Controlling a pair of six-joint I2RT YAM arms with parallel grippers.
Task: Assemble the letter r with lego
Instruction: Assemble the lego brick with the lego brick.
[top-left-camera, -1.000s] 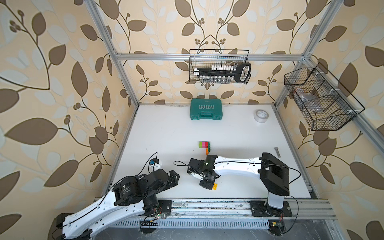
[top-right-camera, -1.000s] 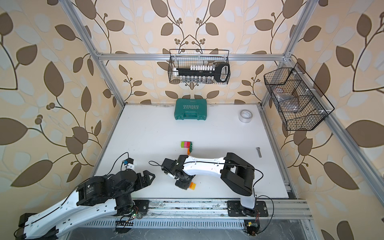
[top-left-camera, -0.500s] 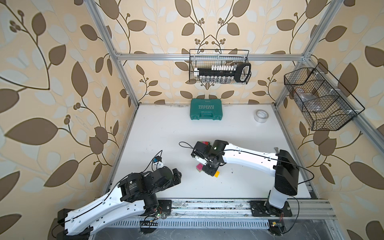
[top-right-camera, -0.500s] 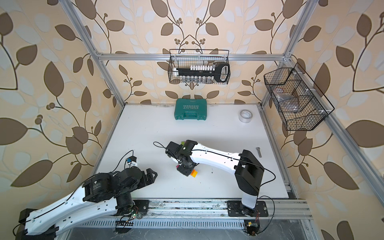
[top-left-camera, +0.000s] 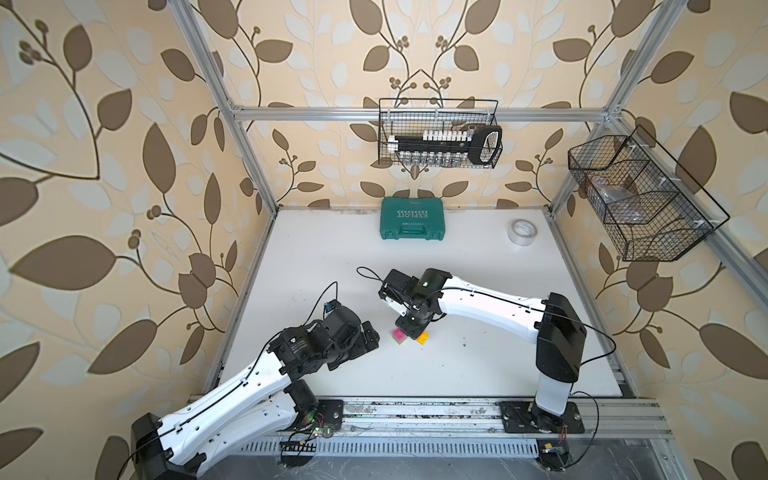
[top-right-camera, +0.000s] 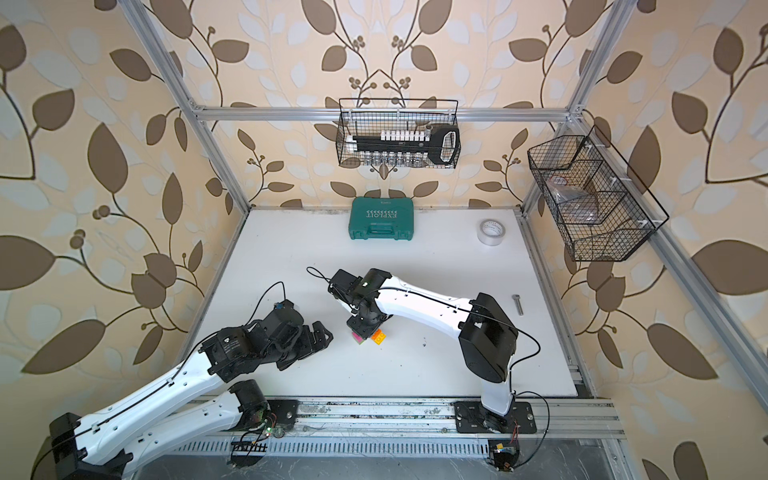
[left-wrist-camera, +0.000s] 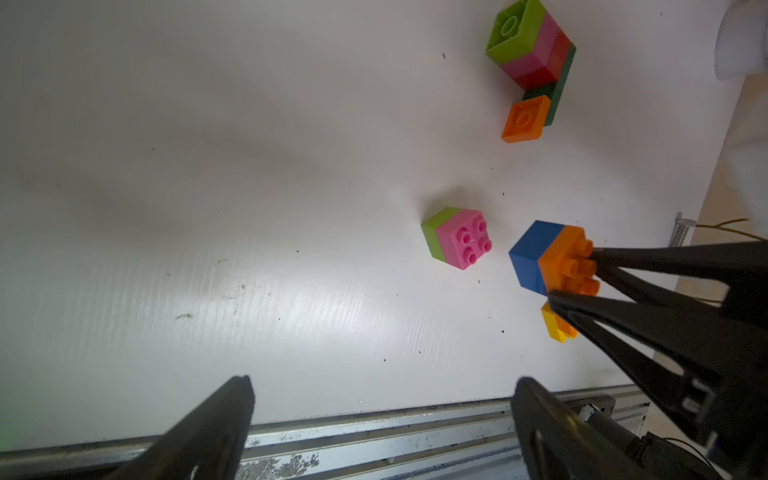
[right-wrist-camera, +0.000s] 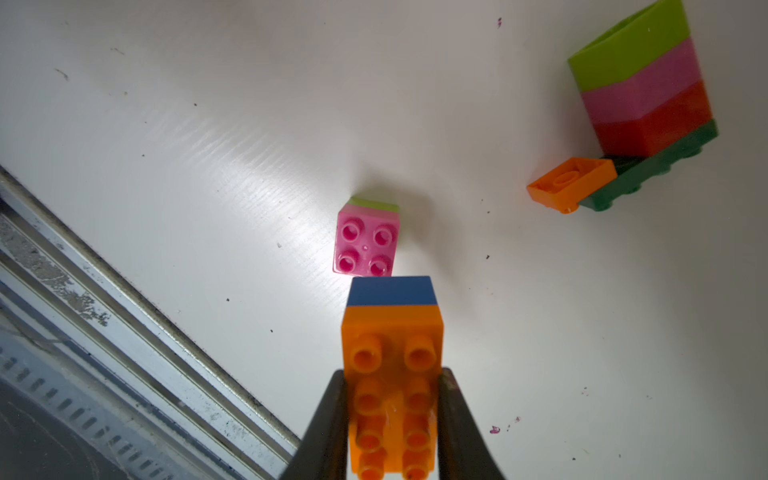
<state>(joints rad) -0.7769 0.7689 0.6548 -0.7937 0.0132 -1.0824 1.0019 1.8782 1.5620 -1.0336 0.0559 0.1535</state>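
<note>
Right gripper (right-wrist-camera: 390, 386): clamped on the one long orange brick (right-wrist-camera: 392, 374), which had a single blue brick (right-wrist-camera: 392, 291) snapped under its far end. The blue end hung just beside the pink-on-lime pair (right-wrist-camera: 368, 239), with a gap between them in the left wrist view.
Left gripper (left-wrist-camera: 384, 386): spread wide and holding nothing, near the pair, across from the right gripper.
Stack (left-wrist-camera: 532, 45): five bricks lying on their side, well apart from the pair: one lime, one pink, one red, one long dark green, and one small orange brick (left-wrist-camera: 524, 118) on the green overhang.
Yellow brick (left-wrist-camera: 557, 326): one, near the pair, partly hidden behind the right gripper's fingers.
Tally: ten bricks: two lime, two pink, two orange, and one each of red, dark green, blue and yellow.
Backdrop: one teal tool case (top-left-camera: 411, 218) and one tape roll (top-left-camera: 522, 232) lay far from the pair on the white table (top-left-camera: 332, 249).
</note>
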